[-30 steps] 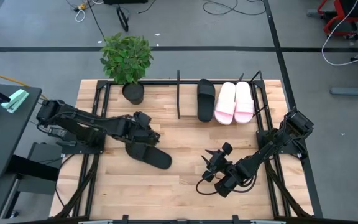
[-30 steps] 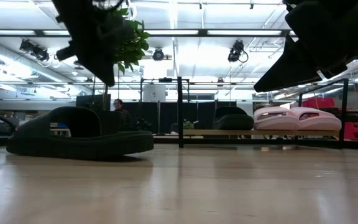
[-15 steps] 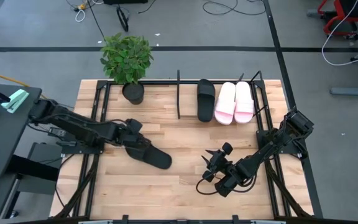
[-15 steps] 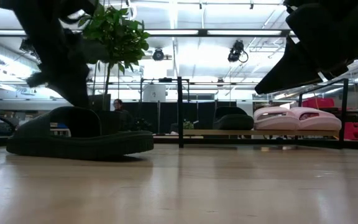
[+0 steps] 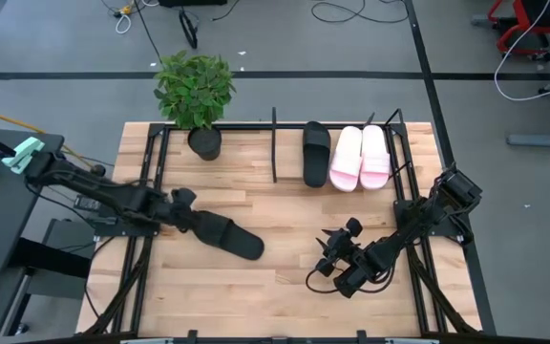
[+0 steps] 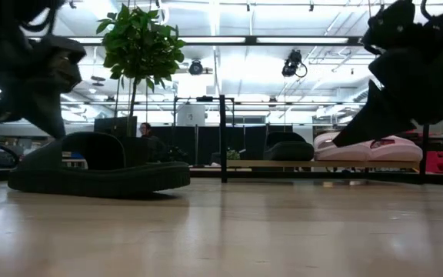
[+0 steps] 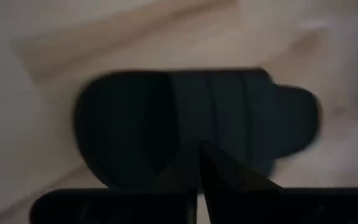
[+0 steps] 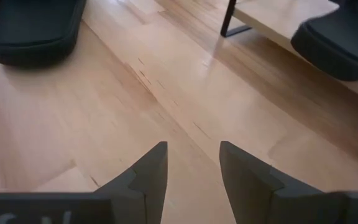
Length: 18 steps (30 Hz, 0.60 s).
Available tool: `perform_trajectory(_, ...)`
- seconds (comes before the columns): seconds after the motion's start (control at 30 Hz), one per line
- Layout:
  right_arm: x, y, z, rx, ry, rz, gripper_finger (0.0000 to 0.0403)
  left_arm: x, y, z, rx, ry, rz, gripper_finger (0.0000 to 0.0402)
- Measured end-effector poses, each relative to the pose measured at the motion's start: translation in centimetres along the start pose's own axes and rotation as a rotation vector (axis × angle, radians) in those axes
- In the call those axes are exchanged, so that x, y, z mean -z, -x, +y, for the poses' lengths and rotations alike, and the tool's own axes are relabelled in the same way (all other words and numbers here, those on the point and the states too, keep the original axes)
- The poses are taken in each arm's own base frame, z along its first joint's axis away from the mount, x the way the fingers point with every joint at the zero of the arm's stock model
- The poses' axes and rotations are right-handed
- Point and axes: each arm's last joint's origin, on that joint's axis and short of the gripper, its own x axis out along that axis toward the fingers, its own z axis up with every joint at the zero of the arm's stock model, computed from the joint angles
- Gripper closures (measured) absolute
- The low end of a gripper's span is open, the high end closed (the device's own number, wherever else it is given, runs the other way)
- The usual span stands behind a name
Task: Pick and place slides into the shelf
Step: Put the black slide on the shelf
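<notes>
Pale wood planks made up the table [image 5: 285,205], and a grey floor with cables lay beyond it. At the table's far edge stood the shelf [image 5: 275,143], a thin black rod frame. On it sat three slides side by side: a black one [image 5: 316,153] and two pink ones [image 5: 349,158] [image 5: 374,156]. A potted plant [image 5: 195,96] stood at the far left corner, beside the shelf.

The fourth slide [image 5: 227,236], black, lay flat on the table left of centre, well apart from the shelf; in the low view it rested sole-down [image 6: 98,171]. The left gripper [image 5: 181,212] was just beside that slide's nearer end, its fingers pressed together with nothing between them. The left wrist view showed the slide [image 7: 197,124] straight ahead of the closed fingers, blurred.

The right gripper [image 5: 337,250] hovered over bare wood right of centre, its fingers [image 8: 151,171] parted and empty. Its wrist view showed the loose slide [image 8: 36,28] and the shelved black one [image 8: 337,46] farther off.
</notes>
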Motion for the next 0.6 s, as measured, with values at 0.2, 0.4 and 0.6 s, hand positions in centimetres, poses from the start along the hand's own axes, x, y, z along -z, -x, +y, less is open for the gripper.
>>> perform_trajectory(0.2, 0.0, 0.0, 0.1, -0.005, -0.011, 0.001, 0.0251, 1.2, 0.5, 0.0, 0.115, 0.029, 0.012, 0.0358)
perform_trajectory(0.4, -0.1, 0.0, 0.2, -0.014, -0.02, -0.004, 0.0251, 2.6, 0.7, 0.1, 0.104, 0.028, -0.014, 0.035)
perform_trajectory(0.6, -0.1, 0.0, 0.2, -0.016, -0.02, -0.004, 0.0251, 3.4, 0.9, 0.0, 0.127, 0.029, -0.077, 0.0353)
